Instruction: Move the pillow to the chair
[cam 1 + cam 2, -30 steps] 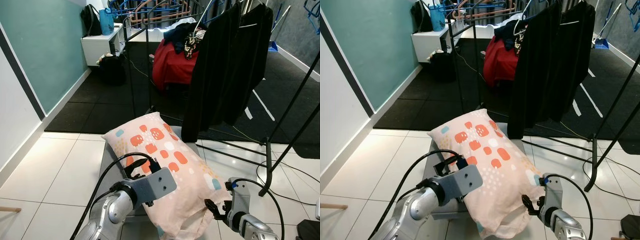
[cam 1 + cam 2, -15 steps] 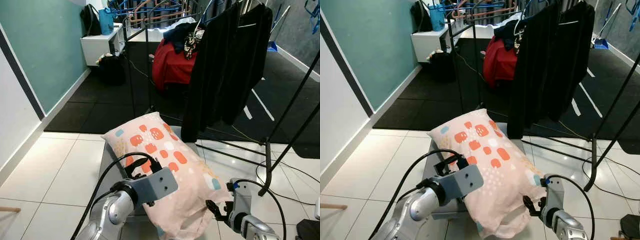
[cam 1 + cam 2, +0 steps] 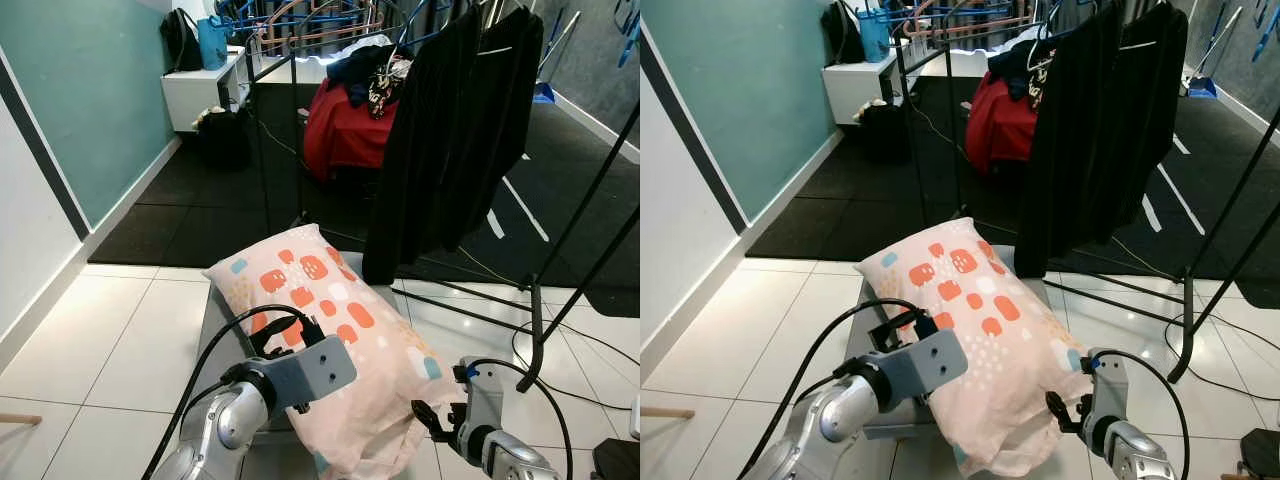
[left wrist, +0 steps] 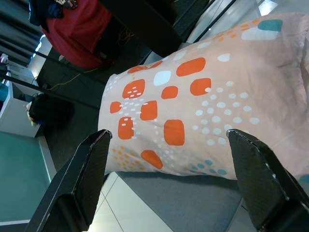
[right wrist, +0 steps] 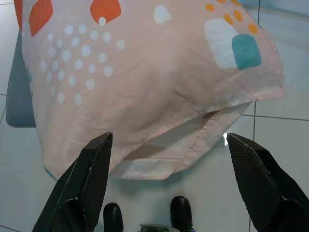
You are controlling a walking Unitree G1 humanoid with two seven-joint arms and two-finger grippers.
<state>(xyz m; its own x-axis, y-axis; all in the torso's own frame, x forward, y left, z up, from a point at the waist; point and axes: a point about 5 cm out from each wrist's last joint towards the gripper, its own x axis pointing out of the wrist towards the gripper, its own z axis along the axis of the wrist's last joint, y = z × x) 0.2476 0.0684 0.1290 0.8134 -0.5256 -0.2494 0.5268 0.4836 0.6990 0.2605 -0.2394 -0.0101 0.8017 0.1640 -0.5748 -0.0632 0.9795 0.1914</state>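
Note:
A pink pillow [image 3: 335,330] with orange, white and teal patches lies along a low grey seat [image 3: 222,312] on the white tile floor, its near end hanging over the seat's edge. My left gripper [image 3: 278,335] is open at the pillow's near left side; in the left wrist view its fingers [image 4: 91,166] straddle the pillow [image 4: 193,111]. At the near right corner of the pillow is my right gripper [image 3: 432,418], open, with the drooping pillow end [image 5: 159,96] between its fingers [image 5: 94,179] and nothing held.
A black metal clothes rack [image 3: 540,330] with dark garments [image 3: 450,130] stands just right of the seat, its legs and cables on the tiles. Behind are a red bundle [image 3: 345,125], a white shelf [image 3: 200,85], a black mat and the teal wall at left.

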